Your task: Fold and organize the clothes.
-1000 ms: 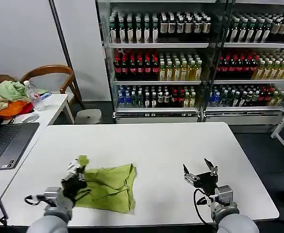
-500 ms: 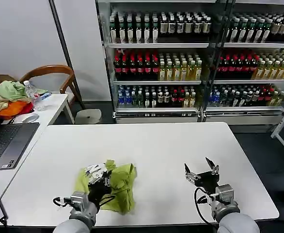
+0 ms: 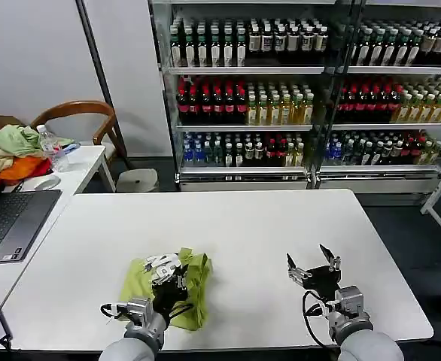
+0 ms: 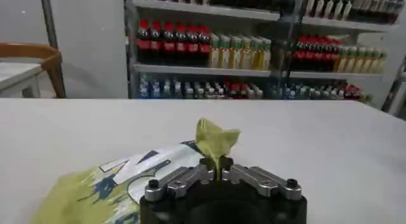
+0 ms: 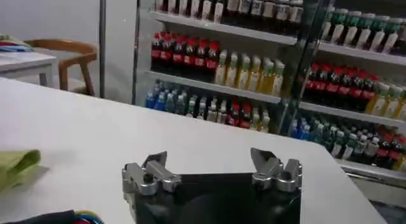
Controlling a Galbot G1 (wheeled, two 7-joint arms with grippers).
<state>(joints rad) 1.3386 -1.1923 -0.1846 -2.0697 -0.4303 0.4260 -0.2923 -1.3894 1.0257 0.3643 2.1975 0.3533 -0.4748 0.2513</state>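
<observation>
Fold under way, not finished.
Your T-shirt (image 3: pixel 171 289) lies doubled near the table's (image 3: pixel 228 226) front edge; the left gripper (image 4: pixel 217 171) pinches a raised fabric corner above it, while the right gripper (image 3: pixel 312 265) waits spread wide, well apart.

bare table (image 3: pixel 266 226) beyond T-shirt (image 3: pixel 194 289), laptop (image 3: pixel 10 222) far left

My left gripper (image 3: pixel 168 272) sits low over the near part of the table, its fingers (image 4: pixel 190 176) pinched together on a fold of the T-shirt (image 3: pixel 194 289), wrist reaching forward from my body. My right gripper (image 3: pixel 311 265) hovers off to the right, fingers (image 5: pixel 154 170) spread apart, holding nothing.
</observation>
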